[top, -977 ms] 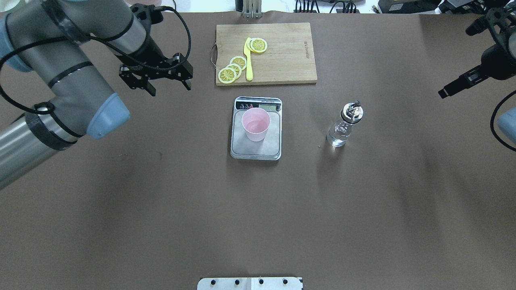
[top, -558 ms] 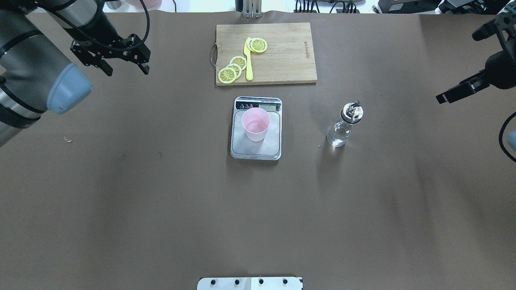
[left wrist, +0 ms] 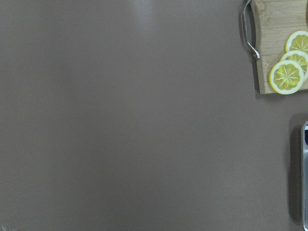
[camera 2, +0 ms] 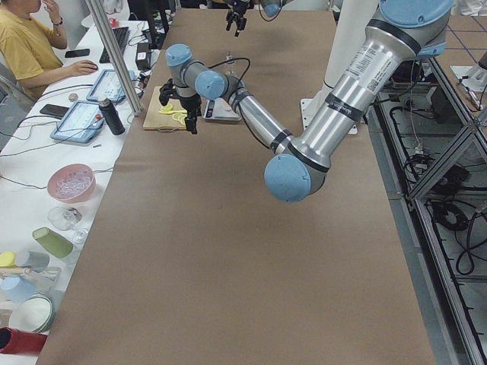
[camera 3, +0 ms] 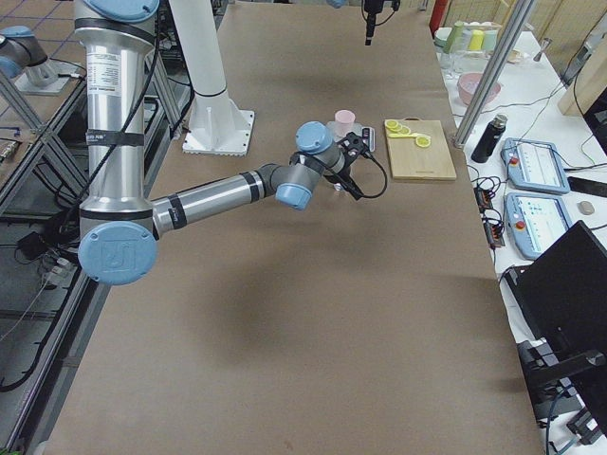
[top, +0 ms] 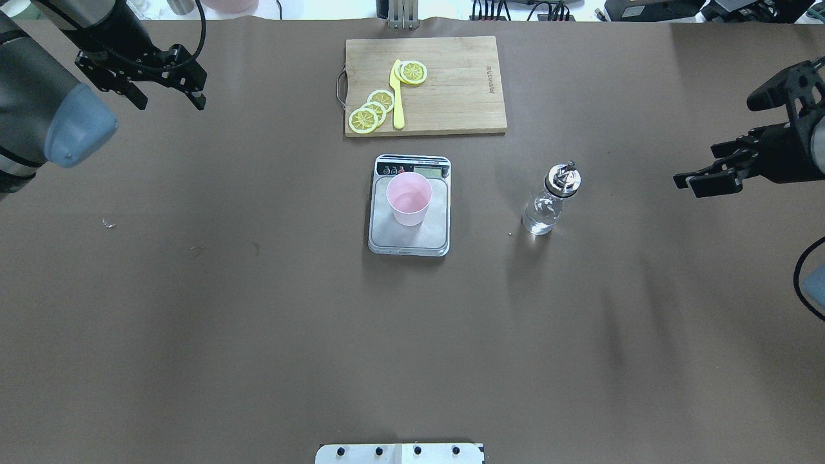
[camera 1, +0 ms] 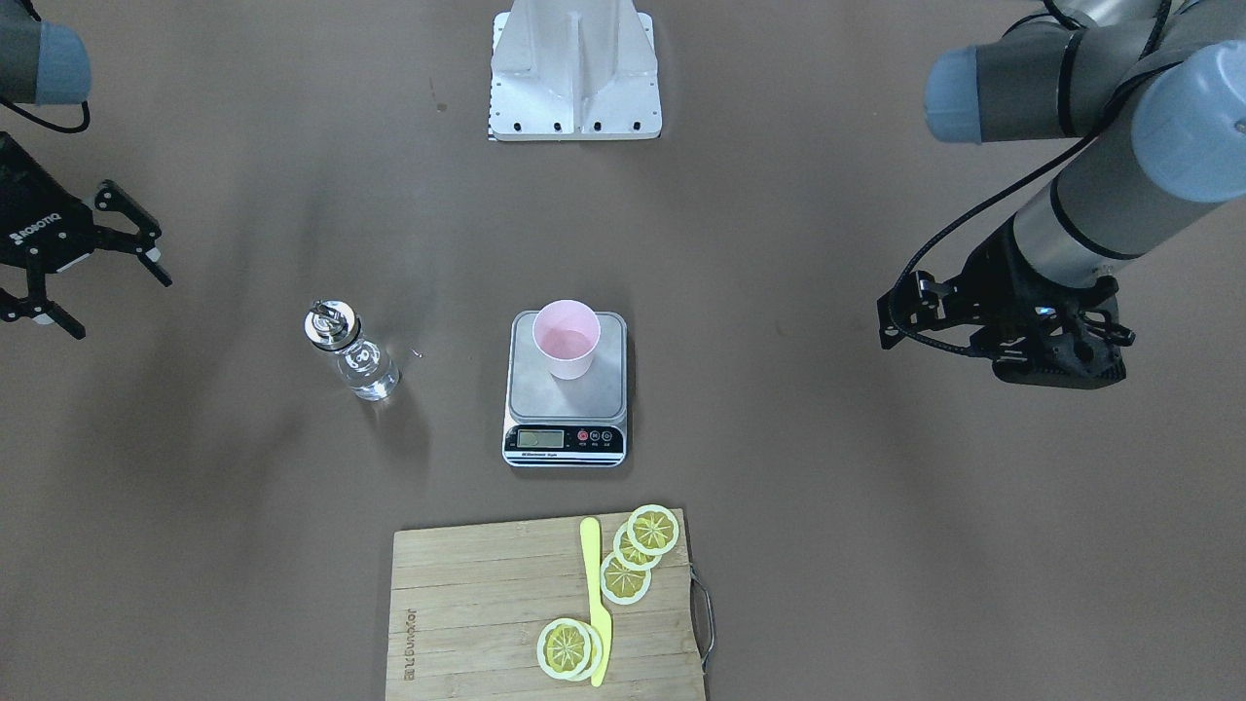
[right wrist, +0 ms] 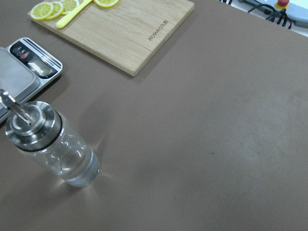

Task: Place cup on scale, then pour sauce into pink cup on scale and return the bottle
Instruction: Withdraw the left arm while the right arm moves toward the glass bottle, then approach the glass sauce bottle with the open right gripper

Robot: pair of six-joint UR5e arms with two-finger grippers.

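One pale pink cup (top: 408, 198) stands upright on the steel platform of the scale (top: 408, 240), roughly midway between the two sets of jaws and well apart from both. On the side of the right jaws, the glass bottle (top: 550, 201) stands upright on the brown bench (top: 258, 322), apart from the scale, with its silver pourer cap on and clear sauce (right wrist: 72, 166) inside. It lies between the cup and the right jaws, nearer to them than to the left jaws, yet not touching them. Spread and empty, the right jaws hang above the bench near its right edge. Spread and empty too, the left jaws hang near the far left corner, well off from the cup. Beyond the scale, about level with the left jaws, a wooden cutting board (top: 451, 84) carries lemon slices (top: 364, 120) and a yellow knife (top: 397, 96)
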